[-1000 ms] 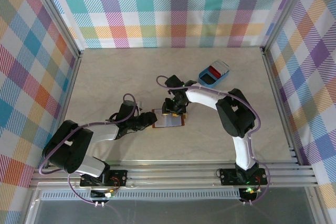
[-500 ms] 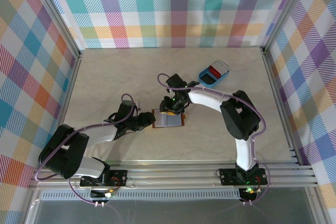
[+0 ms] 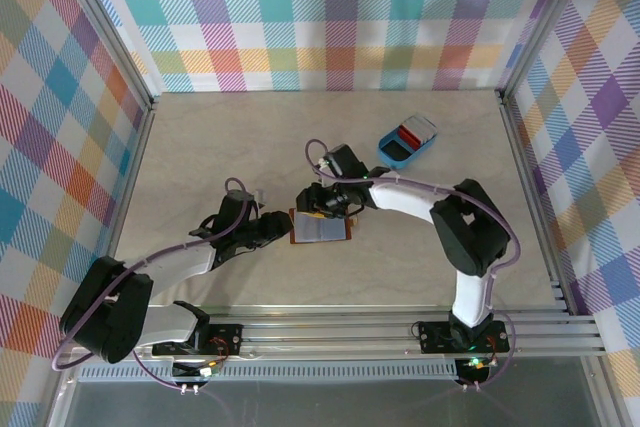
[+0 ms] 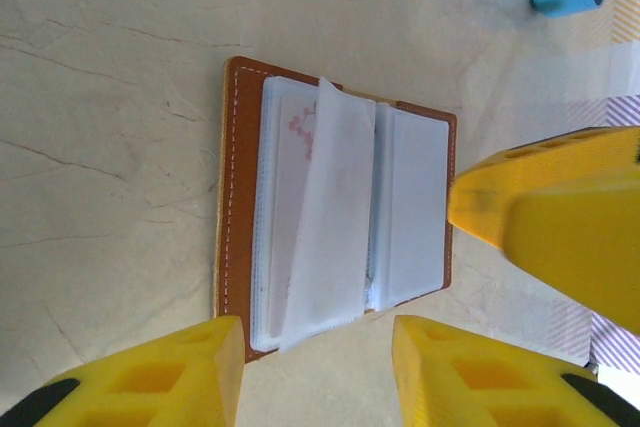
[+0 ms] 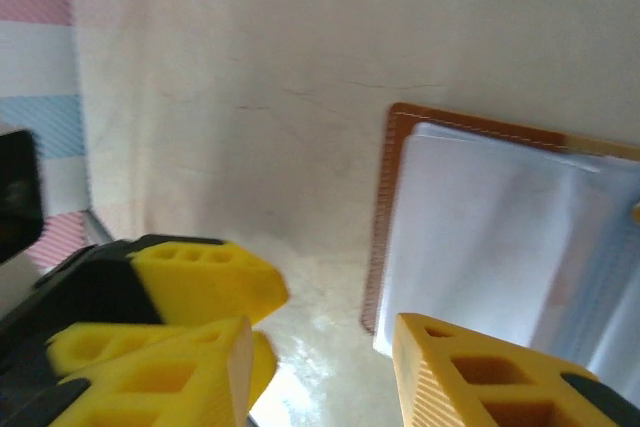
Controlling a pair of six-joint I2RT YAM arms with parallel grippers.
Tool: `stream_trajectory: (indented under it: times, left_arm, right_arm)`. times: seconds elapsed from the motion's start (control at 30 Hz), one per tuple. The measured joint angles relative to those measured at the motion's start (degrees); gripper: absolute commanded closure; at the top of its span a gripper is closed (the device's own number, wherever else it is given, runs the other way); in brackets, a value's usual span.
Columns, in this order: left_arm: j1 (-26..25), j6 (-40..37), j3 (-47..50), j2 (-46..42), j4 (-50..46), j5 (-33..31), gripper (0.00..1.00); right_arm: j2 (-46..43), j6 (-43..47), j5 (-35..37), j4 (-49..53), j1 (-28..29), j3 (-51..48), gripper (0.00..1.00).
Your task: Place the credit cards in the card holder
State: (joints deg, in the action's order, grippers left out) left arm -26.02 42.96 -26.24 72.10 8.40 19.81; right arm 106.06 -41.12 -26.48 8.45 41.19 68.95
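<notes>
I am hovering my left gripper (image 4: pixel 315 375) at the bottom edge of the wrist view, jaws apart with nothing between them, just by the left edge of the brown leather folding card holder (image 3: pixel 322 229). The card holder is lying open and flat in the middle of the pale marbled tabletop (image 3: pixel 200 147), pale lining up. I judge I am waiting here to steady it so it is not sliding when a card goes in. My right gripper (image 3: pixel 318 203) is hanging just above the holder's upper edge in the overhead view, also open and carrying nothing, probably working at the pockets.

One clear plastic sleeve (image 4: pixel 330 217) is standing up and curling over the middle. It is getting in the way of the slots beneath and likely needs flattening or lifting. The whitish and red credit cards (image 3: pixel 410 132) are sitting in the blue rounded plastic tray (image 3: pixel 392 154), up and to the right, well apart from the holder.
</notes>
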Motion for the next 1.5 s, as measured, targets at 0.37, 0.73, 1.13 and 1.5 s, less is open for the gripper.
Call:
stream_trajectory:
  times: [0.37,0.73,1.13,1.5]
  left_arm:
    - [-0.94,-3.28,-1.2,-6.32,-1.68,0.5,0.56]
    - [-6.29,-5.73,-1.66,-6.51,4.46,0.61,0.34]
    - [-6.6,-8.5,-1.66,-10.71,5.64,-0.15,0.13]
    - [-6.6,-8.74,-1.66,-7.67,6.91,-0.28,0.16]
  right_arm:
    - [-21.33,14.29,5.99,-5.84,-4.15,-11.91,0.35]
    - [-34.73,26.88,8.04,-3.39,-19.23,-20.57,0.04]
    - [-35.41,33.09,11.54,1.18,-22.12,-19.65,0.0]
    - [-34.88,34.25,13.9,4.96,-22.12,-18.91,0.05]
